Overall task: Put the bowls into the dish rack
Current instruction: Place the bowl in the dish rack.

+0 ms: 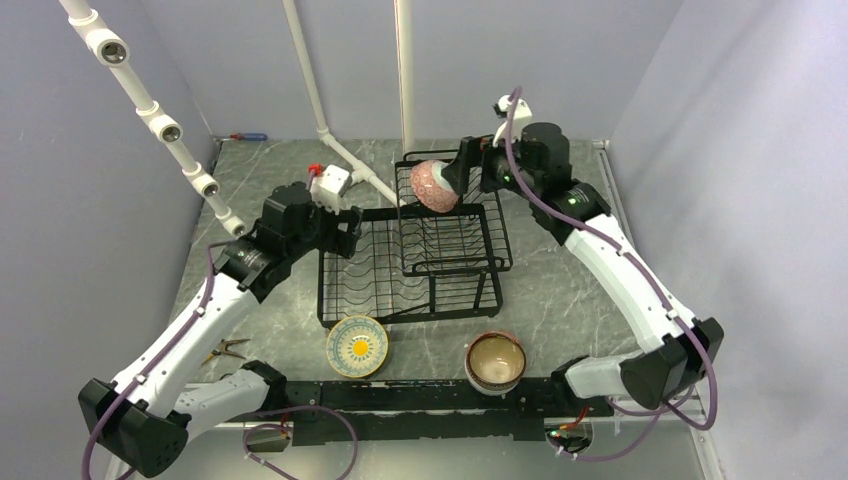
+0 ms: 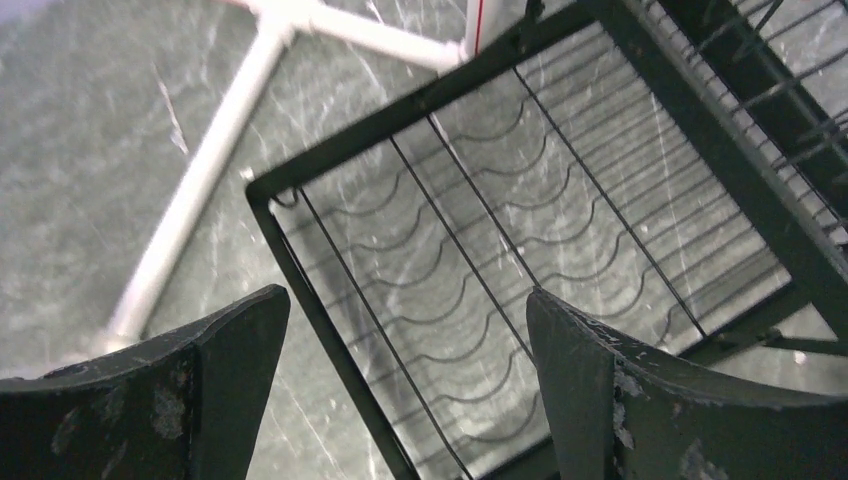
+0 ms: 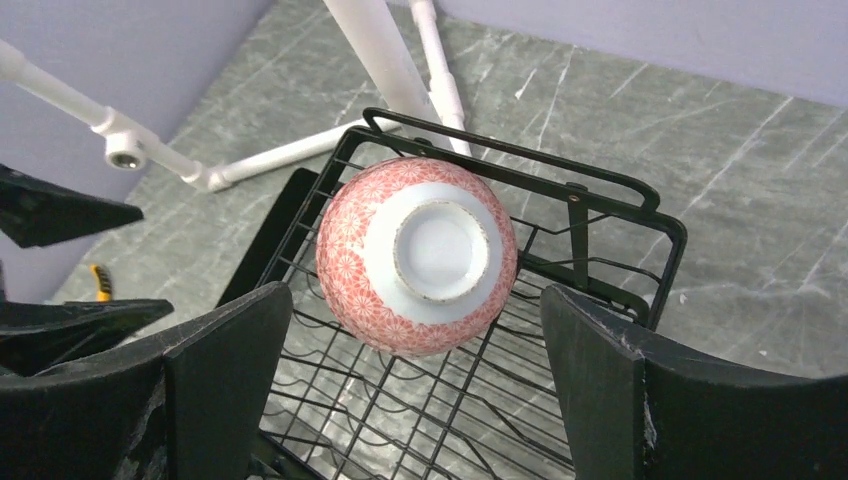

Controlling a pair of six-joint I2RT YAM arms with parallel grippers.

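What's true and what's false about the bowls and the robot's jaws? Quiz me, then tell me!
1. The pink bowl lies in the raised basket of the dish rack. True.
2. The right jaws squeeze the pink bowl. False: they stand open in front of it, not touching.
3. The left jaws hold a bowl. False: they are open and empty, over the rack's lower tray.
4. The yellow-centred bowl sits on the table, outside the rack. True.
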